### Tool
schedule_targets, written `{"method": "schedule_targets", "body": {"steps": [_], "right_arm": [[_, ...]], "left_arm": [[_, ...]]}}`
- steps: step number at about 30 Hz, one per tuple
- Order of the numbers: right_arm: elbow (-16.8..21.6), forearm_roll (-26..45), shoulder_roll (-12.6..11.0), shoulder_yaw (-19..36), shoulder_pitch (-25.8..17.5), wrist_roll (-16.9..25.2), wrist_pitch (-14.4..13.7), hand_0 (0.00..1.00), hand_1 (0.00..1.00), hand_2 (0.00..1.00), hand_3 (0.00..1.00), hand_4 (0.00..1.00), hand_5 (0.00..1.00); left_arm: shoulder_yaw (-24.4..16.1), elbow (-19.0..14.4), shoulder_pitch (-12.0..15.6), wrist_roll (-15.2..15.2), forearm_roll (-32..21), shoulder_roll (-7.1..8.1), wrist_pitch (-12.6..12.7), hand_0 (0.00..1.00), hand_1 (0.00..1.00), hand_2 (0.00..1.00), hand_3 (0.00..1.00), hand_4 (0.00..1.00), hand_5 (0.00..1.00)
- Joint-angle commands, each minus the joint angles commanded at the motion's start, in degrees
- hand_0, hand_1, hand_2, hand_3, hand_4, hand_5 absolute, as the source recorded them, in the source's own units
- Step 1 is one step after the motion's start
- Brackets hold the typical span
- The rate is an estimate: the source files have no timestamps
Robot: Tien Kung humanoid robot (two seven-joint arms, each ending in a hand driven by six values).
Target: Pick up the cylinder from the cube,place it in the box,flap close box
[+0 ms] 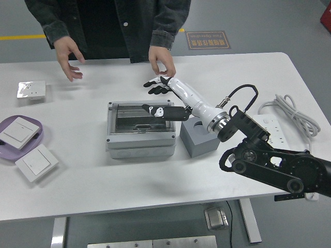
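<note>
Wall switches (27, 146) are lying at the left of the white counter (77, 181). The grey box (140, 128) is sitting with its flap down, the cylinder not showing. The right hand (165, 95) is hovering above it, fingers (154, 82) released, holding nothing. The grey cube (199, 138) is sitting just right. The person's hands (70, 57) are hanging over the far edge.

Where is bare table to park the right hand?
Bare: the near strip in front of the box and cube, and the far right corner beyond the power strip. Crowded: left edge, with switches and purple plate.
</note>
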Motion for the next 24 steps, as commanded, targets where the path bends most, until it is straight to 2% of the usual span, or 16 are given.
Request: {"method": "schedule_targets", "body": {"steps": [6,8,16,20,24], "right_arm": [[1.39,0.08,-0.77,11.06,-8.83,3.83,0.97,0.721,0.693,0.688,0.761,0.737,0.408],[1.36,1.31,-0.79,15.86,-12.88,6.11,1.19,0.722,0.69,0.686,0.75,0.725,0.395],[0.51,4.59,-2.01,29.98,-25.01,10.94,1.48,0.728,0.695,0.692,0.756,0.726,0.385],[-0.67,9.13,-1.23,34.94,-29.44,14.05,0.7,0.742,0.706,0.697,0.755,0.725,0.364],[-1.73,13.91,-0.15,37.09,-30.94,16.98,0.02,0.742,0.706,0.697,0.755,0.725,0.364]], "left_arm": [[0.74,-0.04,0.89,-0.48,-1.35,-0.47,-0.02,0.613,0.629,0.605,0.634,0.711,0.244],[0.99,-0.06,1.35,-0.64,-1.76,-0.69,-0.02,0.614,0.629,0.606,0.634,0.711,0.245],[1.42,-0.07,1.87,-1.14,-2.03,-0.69,-0.01,0.614,0.628,0.606,0.634,0.711,0.245],[1.74,-0.07,1.45,-1.49,-2.24,-0.34,-0.05,0.613,0.628,0.606,0.634,0.711,0.245],[1.75,-0.09,1.49,-1.5,-2.2,-0.25,-0.1,0.613,0.628,0.606,0.634,0.711,0.245]]}}
